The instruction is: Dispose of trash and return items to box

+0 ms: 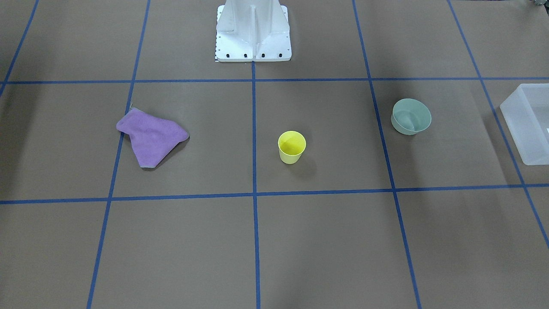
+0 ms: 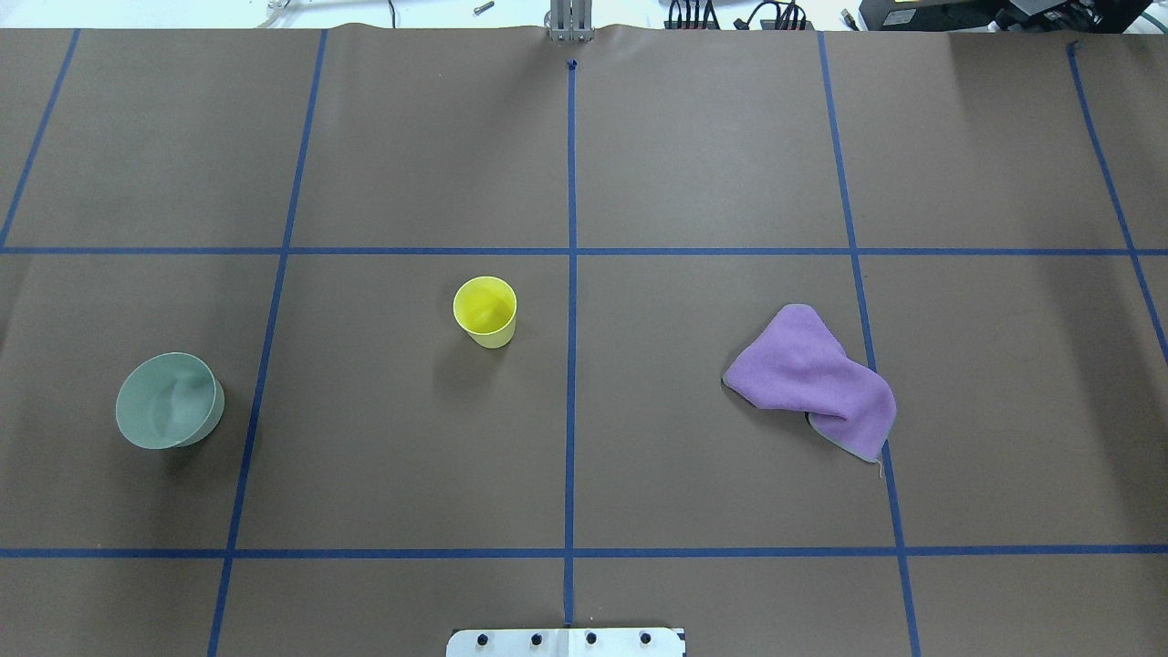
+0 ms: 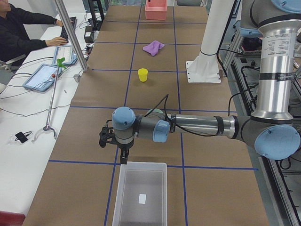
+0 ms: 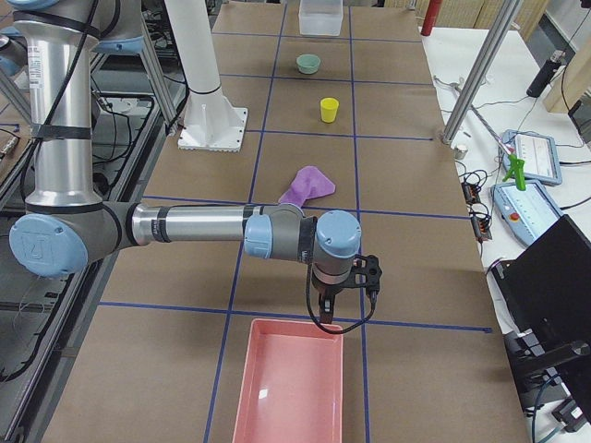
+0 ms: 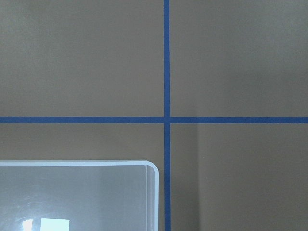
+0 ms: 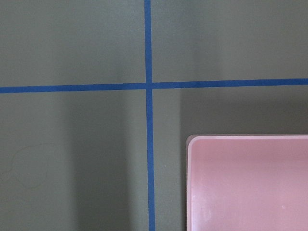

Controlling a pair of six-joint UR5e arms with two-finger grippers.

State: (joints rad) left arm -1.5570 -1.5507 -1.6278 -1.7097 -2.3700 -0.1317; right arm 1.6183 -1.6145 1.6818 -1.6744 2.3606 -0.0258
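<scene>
Black left gripper (image 3: 123, 158) and right gripper (image 4: 324, 317) hang above the table (image 3: 155, 94); jaws' opening cannot be told.

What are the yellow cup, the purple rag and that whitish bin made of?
Yellow cup: probably plastic, smooth thin walls, slight sheen.
Purple rag: soft fabric, perhaps microfibre; fuzzy and crumpled.
Whitish bin: frosted translucent plastic; the table shows dimly through it.

Left arm (image 3: 197, 126) and right arm (image 4: 194, 224) stretch level, far out to opposite sides of the base (image 3: 203, 70) — left gripper (image 3: 123, 159) and right gripper (image 4: 323, 316) point down, finger gap unreadable.
</scene>
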